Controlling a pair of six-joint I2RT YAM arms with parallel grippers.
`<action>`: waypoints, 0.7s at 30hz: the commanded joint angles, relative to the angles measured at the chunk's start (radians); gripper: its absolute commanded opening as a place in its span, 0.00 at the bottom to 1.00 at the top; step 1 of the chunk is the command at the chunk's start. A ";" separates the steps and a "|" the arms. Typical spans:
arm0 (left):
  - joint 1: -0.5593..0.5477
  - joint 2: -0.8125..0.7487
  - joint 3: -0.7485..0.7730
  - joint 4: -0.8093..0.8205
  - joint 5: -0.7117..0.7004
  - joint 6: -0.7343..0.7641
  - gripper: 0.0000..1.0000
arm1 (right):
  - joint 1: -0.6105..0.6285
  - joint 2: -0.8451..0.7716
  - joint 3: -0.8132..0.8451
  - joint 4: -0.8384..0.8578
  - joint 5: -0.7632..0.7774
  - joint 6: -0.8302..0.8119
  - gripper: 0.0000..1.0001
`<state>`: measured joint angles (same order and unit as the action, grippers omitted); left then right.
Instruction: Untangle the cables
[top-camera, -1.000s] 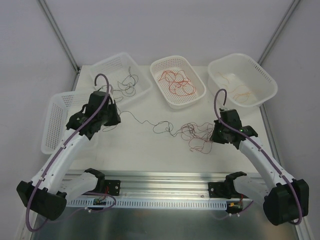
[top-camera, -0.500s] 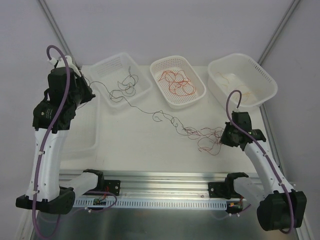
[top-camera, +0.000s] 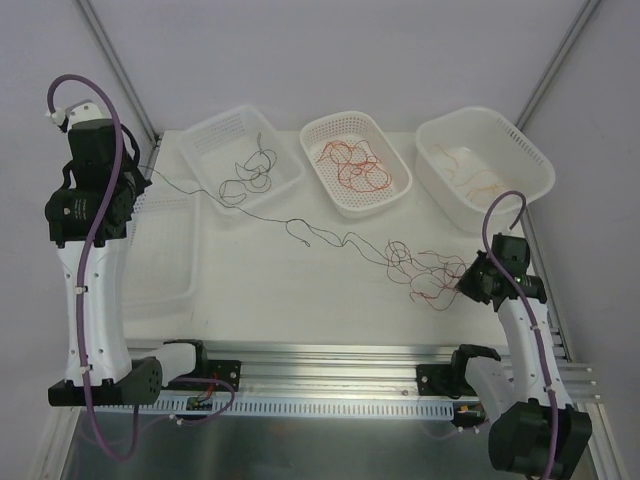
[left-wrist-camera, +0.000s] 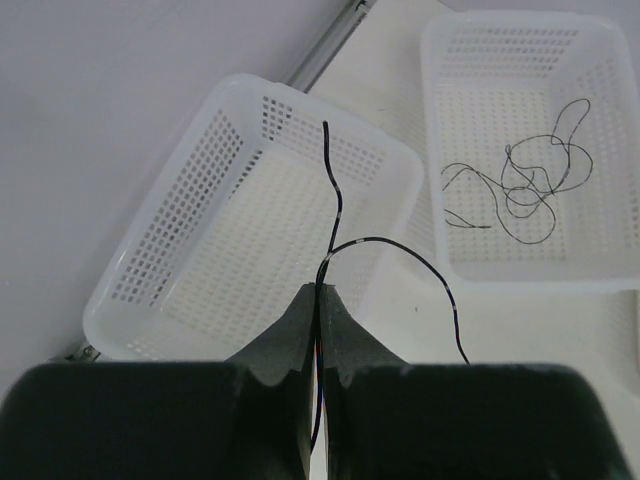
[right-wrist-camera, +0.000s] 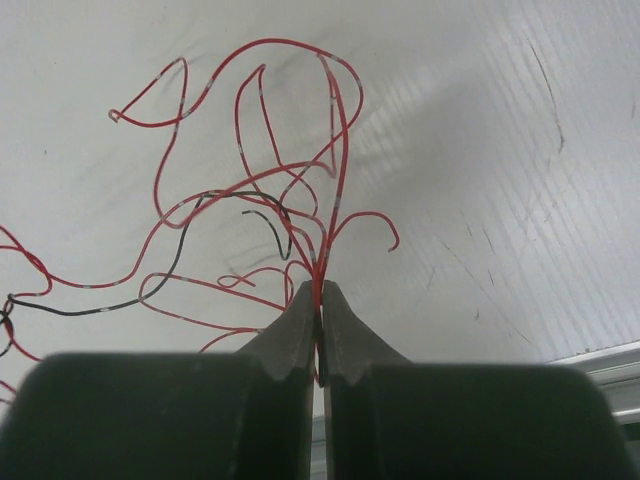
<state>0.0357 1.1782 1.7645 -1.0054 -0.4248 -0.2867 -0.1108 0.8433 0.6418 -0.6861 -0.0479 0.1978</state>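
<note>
**One black strand drawn out of a red knot**

The cables (top-camera: 425, 272) lie mostly as a red-and-black tangle on the bench (top-camera: 260, 290), toward its right side and right at the tip of my right hand (right-wrist-camera: 321, 292). That hand is pinched tight on a bunch of red strands (right-wrist-camera: 321, 262), which I judge anchors the knot. My left hand (left-wrist-camera: 318, 295) is closed on a single black cable (left-wrist-camera: 340, 212) and held high and far left, above the leftmost basket (left-wrist-camera: 150, 250). From there the strand runs in a long line across the bench to the tangle. The wide spread looks meant to slide the black one out of the red.

Three more baskets line the far edge, holding black (top-camera: 215, 130), red (top-camera: 320, 125) and orange (top-camera: 530, 160) cables. My left arm is close to the corner post, so there is little room further out. My right hand sits near the bench's right edge and front rail. The middle of the bench is the open ground.
</note>
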 joint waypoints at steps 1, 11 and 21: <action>0.012 0.005 0.041 -0.038 -0.094 0.043 0.00 | -0.041 -0.032 -0.019 0.005 -0.017 0.055 0.01; -0.086 -0.100 -0.211 0.137 0.608 0.066 0.00 | 0.044 0.109 0.010 0.040 -0.092 -0.035 0.12; -0.253 -0.178 -0.503 0.220 0.684 0.032 0.00 | 0.373 0.131 0.209 0.014 -0.019 -0.234 0.70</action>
<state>-0.2096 1.0447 1.3041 -0.8448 0.1818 -0.2466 0.1558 0.9848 0.7456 -0.6899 -0.0532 0.0933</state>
